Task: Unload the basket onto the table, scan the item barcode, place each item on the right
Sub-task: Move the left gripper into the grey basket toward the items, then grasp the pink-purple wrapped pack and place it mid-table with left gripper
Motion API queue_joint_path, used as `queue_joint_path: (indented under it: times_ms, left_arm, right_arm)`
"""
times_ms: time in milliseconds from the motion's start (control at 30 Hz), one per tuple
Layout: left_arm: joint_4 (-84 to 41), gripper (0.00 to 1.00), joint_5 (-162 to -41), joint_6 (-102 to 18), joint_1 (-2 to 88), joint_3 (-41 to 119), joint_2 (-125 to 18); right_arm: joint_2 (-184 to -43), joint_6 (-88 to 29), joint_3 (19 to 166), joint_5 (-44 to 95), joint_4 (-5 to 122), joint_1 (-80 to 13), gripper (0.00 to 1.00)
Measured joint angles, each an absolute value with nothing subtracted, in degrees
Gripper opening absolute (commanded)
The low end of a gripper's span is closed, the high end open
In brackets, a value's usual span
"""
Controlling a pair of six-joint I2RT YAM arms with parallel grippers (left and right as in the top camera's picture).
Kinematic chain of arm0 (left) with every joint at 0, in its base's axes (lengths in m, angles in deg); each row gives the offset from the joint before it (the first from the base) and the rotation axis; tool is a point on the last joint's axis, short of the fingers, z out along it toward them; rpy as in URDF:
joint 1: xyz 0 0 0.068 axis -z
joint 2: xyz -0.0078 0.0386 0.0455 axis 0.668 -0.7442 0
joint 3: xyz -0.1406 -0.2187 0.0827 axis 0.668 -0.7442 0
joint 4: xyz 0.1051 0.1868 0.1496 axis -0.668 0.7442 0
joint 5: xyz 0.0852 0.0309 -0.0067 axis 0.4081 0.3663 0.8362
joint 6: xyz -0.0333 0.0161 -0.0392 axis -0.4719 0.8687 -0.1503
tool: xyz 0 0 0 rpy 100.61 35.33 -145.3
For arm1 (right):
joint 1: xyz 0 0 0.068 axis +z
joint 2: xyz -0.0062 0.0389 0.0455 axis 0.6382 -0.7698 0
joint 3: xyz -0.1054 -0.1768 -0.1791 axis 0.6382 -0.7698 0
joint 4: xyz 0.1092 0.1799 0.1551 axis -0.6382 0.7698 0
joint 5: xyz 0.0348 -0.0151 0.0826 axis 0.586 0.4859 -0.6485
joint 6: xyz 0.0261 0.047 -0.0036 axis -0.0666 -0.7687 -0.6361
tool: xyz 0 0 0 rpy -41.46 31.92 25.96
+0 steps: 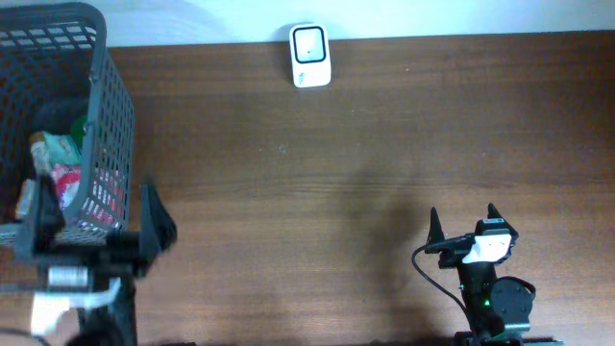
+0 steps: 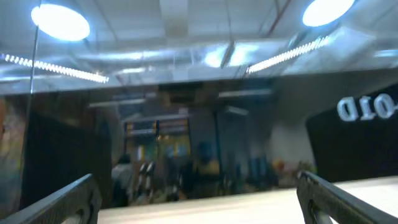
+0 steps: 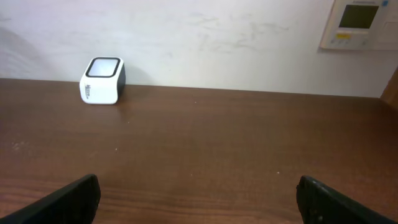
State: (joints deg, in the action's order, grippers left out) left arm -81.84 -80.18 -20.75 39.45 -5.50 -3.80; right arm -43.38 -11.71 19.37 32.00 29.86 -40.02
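A white barcode scanner [image 1: 310,55] with a dark window stands at the table's far edge; the right wrist view shows this scanner [image 3: 102,81] at upper left. Packaged items [image 1: 60,168] lie in a dark mesh basket [image 1: 104,115] at the far left. My left gripper [image 1: 96,226] hangs open beside the basket's near corner, holding nothing; its wrist view looks out over a pale ledge at a blurred room, fingertips [image 2: 68,202] wide apart. My right gripper [image 1: 463,223] sits open near the front right, empty, with fingertips [image 3: 68,199] spread over bare wood.
Brown wooden tabletop [image 1: 317,192] spans the scene, with a white wall behind it. A wall-mounted control panel [image 3: 359,23] shows at the upper right of the right wrist view.
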Motion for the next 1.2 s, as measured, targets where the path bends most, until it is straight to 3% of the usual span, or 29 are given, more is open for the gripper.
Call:
queue_joint_path:
  times_ms: [100,200,267,400,500,733,867,1033,1200]
  left_arm:
    - [-72.44,0.99,-79.48,-18.5,39.45,4.73,-17.94]
    - [-45.01,0.99,-78.39,-16.58,37.97,29.26,-36.39]
    - [-18.82,0.99,-78.17,-15.61,34.62,54.46,-51.95]
    - [4.13,0.99,-78.98,-15.31,23.5,87.18,-73.91]
    - [12.02,0.99,-82.22,-15.31,14.3,98.24,-82.15]
    - [24.63,0.97,-83.48,-14.85,2.14,99.88,-93.8]
    - [30.86,0.84,-81.28,-10.98,1.77,100.01,-100.86]
    - [38.66,0.84,-77.95,-8.42,3.59,98.1,-107.4]
    - [35.58,0.84,-75.42,-7.74,4.07,87.68,-107.79]
  right_arm:
    - [-43.42,-11.73,19.37,32.0,29.78,-40.02,0.99]
    - [-43.51,-11.73,19.37,32.02,29.71,-40.02,0.99]
    - [-43.55,-11.73,19.37,32.0,29.91,-40.02,0.99]
    - [-43.4,-11.71,19.35,32.02,29.84,-40.02,0.99]
    - [-43.4,-11.73,19.37,32.02,29.84,-40.02,0.99]
    - [-43.4,-11.75,19.37,32.02,29.84,-40.02,0.99]
    - [-43.4,-11.75,19.37,32.0,29.84,-40.02,0.99]
    - [-43.4,-11.75,19.37,32.02,29.84,-40.02,0.99]
    - [-43.4,-11.71,19.37,32.02,29.84,-40.02,0.99]
